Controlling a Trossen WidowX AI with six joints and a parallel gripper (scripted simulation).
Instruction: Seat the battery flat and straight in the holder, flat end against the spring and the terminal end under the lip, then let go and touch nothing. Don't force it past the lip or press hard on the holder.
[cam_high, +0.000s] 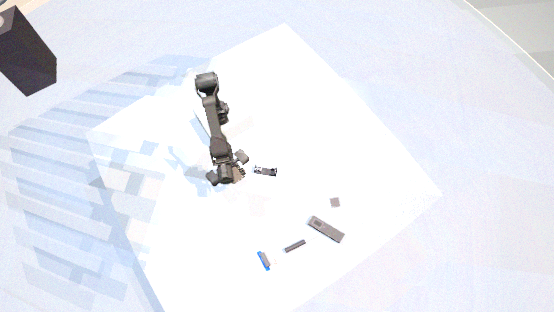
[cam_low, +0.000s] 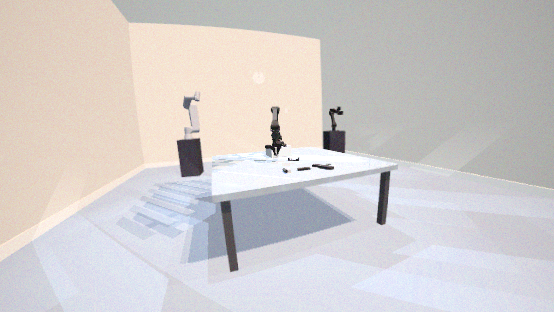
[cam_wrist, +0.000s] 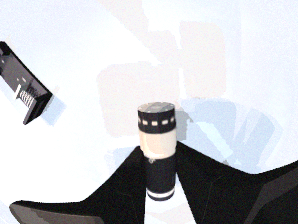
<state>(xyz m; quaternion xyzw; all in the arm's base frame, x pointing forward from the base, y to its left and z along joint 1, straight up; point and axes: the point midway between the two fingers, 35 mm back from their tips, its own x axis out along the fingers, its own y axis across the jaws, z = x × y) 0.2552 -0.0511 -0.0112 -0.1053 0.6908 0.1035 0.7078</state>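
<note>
In the wrist view the gripper (cam_wrist: 160, 179) has its two dark, matte, wedge-shaped fingers pinching the battery (cam_wrist: 158, 145), one on each side of its lower body. The battery is a small smooth cylinder: a black cap with a ring of pale dashes at the far end, a cream band beneath it, then a black lower section with a thin light arc near the bottom. It lies lengthwise between the fingers, its capped end pointing away from the wrist, over the pale, glossy tabletop (cam_wrist: 220, 43).

The holder (cam_wrist: 23, 92) shows at the left edge of the wrist view as a dark, angular, box-like piece with a small ribbed metallic patch on one side; it sits apart from the battery. From above, the holder (cam_high: 265, 171) lies just beside the gripper (cam_high: 235, 172).

Further along the white tabletop lie a small grey square (cam_high: 334, 202), a flat grey rectangular slab (cam_high: 326, 229), a thin dark bar (cam_high: 295, 245) and a short blue-edged strip (cam_high: 263, 260), all well apart from the arm.
</note>
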